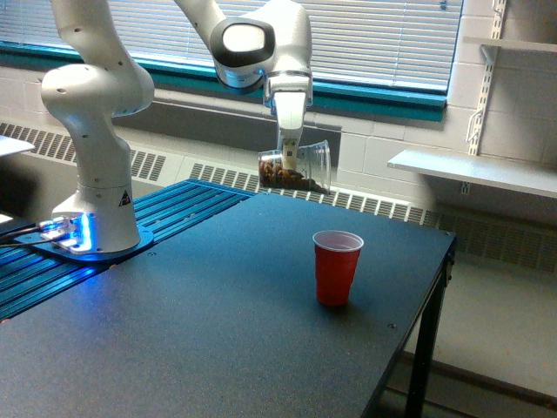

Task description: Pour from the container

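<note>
- Pouring well from here, in my judgement, called first for lowering the container (296, 167) towards the red cup (336, 267), because it hung high above the table (174, 348), its mouth already about over that cup.
- Tipping should then have been slow, with the lip kept close above the red cup's rim, since loose grains scatter when dropped from a height; that is advice, not a thing seen.
- The gripper (290, 155) was clenched on the container, its fingers pinching the clear wall from above, near the middle of the cup's length.
- The container lay almost on its side, its mouth turned towards the exterior view's right, the side on which the red cup stood, and its base towards the left.
- Brown granular bits lay along its lower wall and bunched towards the base end; some reached the lower lip of the mouth and none was falling.
- The red cup stood upright on the table, apart from everything else, its white inside showing at the rim.
- Whether anything lay in the red cup could not be told from this angle.
</note>
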Robot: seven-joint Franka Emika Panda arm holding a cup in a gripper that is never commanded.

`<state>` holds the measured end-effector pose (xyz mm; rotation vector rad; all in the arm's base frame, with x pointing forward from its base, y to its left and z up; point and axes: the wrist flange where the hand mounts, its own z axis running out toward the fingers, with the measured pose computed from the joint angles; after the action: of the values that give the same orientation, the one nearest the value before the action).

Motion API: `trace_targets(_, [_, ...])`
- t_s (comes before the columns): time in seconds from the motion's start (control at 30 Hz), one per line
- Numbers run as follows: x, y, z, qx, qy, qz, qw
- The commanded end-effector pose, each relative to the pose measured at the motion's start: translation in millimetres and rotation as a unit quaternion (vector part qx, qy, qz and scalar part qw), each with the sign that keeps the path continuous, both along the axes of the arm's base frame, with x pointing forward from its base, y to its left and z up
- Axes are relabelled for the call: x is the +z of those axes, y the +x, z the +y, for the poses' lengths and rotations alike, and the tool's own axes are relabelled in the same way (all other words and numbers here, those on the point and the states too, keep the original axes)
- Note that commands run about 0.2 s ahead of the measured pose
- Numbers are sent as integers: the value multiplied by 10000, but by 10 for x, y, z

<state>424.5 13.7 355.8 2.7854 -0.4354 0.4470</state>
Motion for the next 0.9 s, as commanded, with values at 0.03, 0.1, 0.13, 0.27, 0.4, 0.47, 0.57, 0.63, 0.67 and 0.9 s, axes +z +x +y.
trace_targets(0.03, [26,44,61,-3,-91,6,10000])
trace_targets(0.1, [23,49,79,1,-116,21,9999])
trace_targets(0.13, [22,52,86,4,-133,32,9999])
trace_targets(0.27, [18,59,107,11,-188,93,9998])
trace_targets(0.4, [10,64,127,-5,-243,140,9996])
trace_targets(0.47, [3,65,132,-15,-261,169,9995])
trace_targets(0.57, [-5,67,146,-30,-298,203,9993])
trace_targets(0.63, [-18,66,156,-49,-314,214,9993])
trace_targets(0.67, [-22,67,159,-51,-326,228,9992])
trace_targets(0.9, [-62,67,188,-66,-387,294,9988])
